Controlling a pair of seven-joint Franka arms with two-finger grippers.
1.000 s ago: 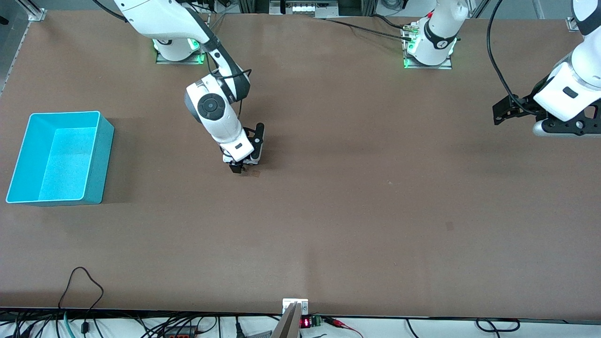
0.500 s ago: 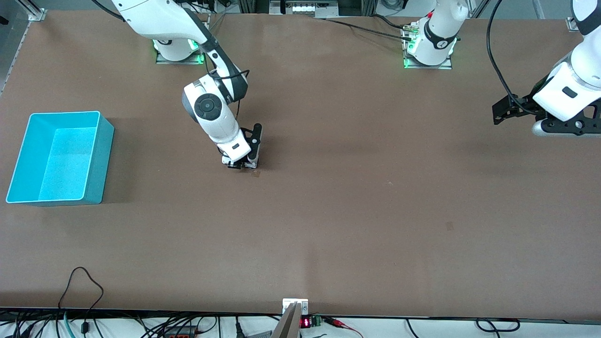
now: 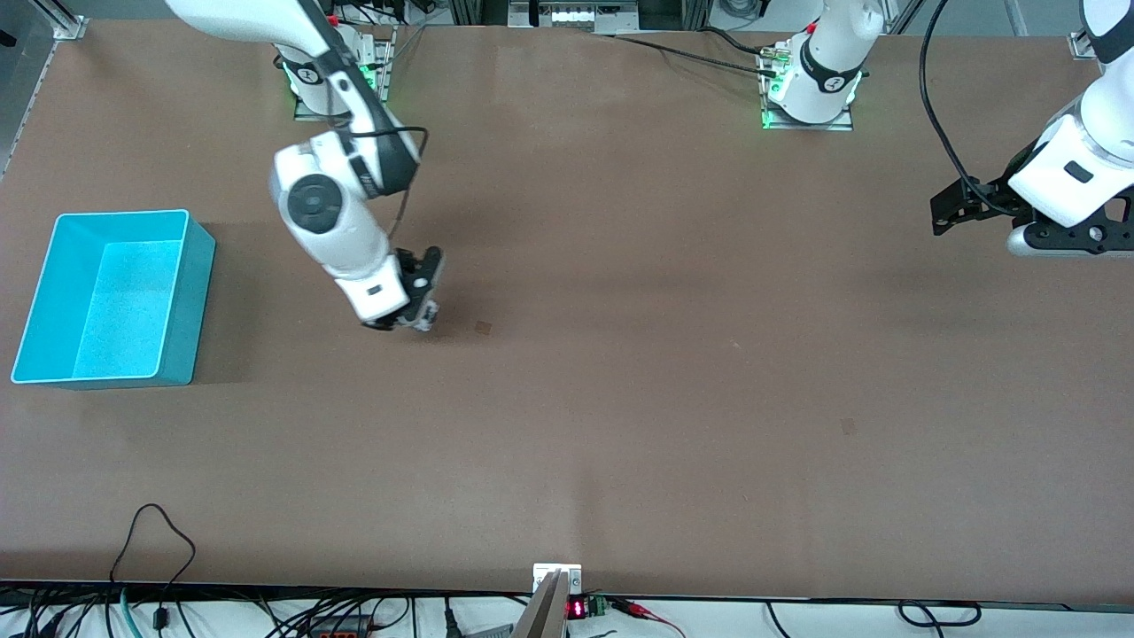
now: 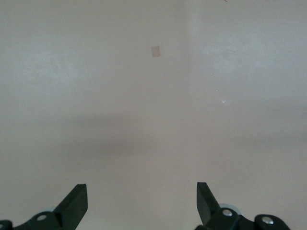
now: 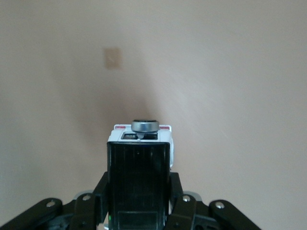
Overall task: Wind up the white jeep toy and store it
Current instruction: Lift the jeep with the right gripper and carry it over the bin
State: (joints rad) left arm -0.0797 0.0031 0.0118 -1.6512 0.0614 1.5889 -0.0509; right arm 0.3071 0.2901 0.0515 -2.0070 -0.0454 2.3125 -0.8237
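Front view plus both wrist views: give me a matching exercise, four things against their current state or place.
Things:
1. white jeep toy
2. right gripper
3. left gripper
4. turquoise bin

States:
A. open, waiting at the left arm's end of the table
B. standing at the right arm's end of the table
C. clamped between two fingers
D. shut, above the table near a small tape mark

Pairs: 1-C, 2-D, 3-A, 4-B

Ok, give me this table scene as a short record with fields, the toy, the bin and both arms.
toy: small white jeep toy with black roof, held in right end effector
right end effector: shut on the toy, over bare brown table
bin: open turquoise plastic bin, at the right arm's end
left end effector: open, waiting over the table
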